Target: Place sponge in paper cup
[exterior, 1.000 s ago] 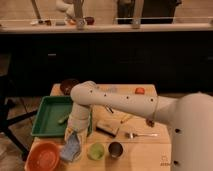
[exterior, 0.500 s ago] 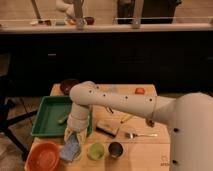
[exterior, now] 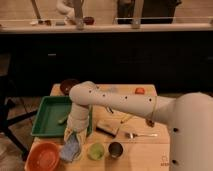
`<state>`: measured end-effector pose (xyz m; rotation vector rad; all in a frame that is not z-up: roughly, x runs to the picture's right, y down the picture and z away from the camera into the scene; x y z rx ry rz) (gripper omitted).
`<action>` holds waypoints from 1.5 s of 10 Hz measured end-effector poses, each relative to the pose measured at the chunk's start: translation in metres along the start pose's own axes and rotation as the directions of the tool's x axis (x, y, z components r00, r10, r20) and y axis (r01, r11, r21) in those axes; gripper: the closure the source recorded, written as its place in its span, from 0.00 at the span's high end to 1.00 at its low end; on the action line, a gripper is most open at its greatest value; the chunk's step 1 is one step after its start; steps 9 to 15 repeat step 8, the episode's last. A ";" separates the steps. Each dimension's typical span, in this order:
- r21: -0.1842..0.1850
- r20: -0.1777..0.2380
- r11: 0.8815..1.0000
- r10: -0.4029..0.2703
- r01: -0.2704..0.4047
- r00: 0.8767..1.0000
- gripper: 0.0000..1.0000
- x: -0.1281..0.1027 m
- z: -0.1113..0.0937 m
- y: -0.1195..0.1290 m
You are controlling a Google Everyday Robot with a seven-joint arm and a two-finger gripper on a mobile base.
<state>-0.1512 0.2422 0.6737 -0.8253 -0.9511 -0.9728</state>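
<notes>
Blue-grey sponge (exterior: 70,149) x1 under claw (exterior: 74,136).

The soft blue-grey sponge (exterior: 70,149) hangs tilted under the gripper (exterior: 73,141) just right of the orange bowl (exterior: 43,156), its lower end down at the spot where the paper cup sits, with the cup itself hidden behind it.
</notes>
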 end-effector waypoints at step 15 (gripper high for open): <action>0.002 0.001 1.000 0.001 -0.001 1.000 0.80 0.000 0.000 0.000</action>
